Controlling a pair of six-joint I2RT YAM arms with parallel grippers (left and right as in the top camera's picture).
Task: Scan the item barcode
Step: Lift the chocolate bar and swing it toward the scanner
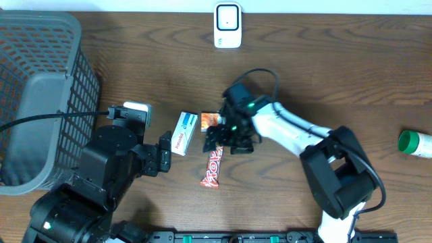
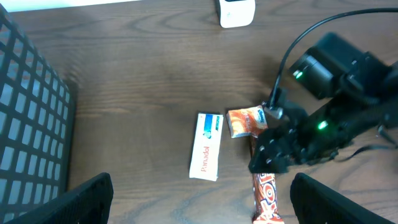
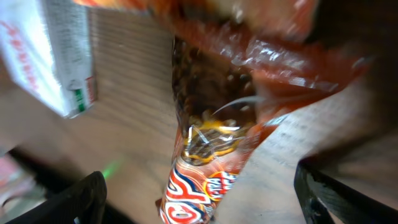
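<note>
Far L sits the mesh basket, out of play. L gripper hangs high over the table, its fingers spread wide w/ nothing btwn them. The Panadol box lies flat well below those tips, untouched. Just beside the box, on its R, is a small orange packet. The candy bar, which I take as the item to scan, lies flat on the table right under the R gripper. R fingers stand wide apart, one either side of the bar, pinching nothing. The wrist view is blurred, but neither pad seems to touch the wrapper. Key relation: the bar's long axis runs along the gap btwn the R fingers, square to their closing line, so closing would take it across its width. Its far end looks to meet or overlap the orange packet; can't tell which. R arm is much the nearer; L fingers are well apart from the bar, off to its L. The white scanner unit stands at the far table edge, well beyond the R fingertips. No barcode is visible on the bar, so which face to present is unknown. Far R lies a green-capped bottle, well clear of both.
</note>
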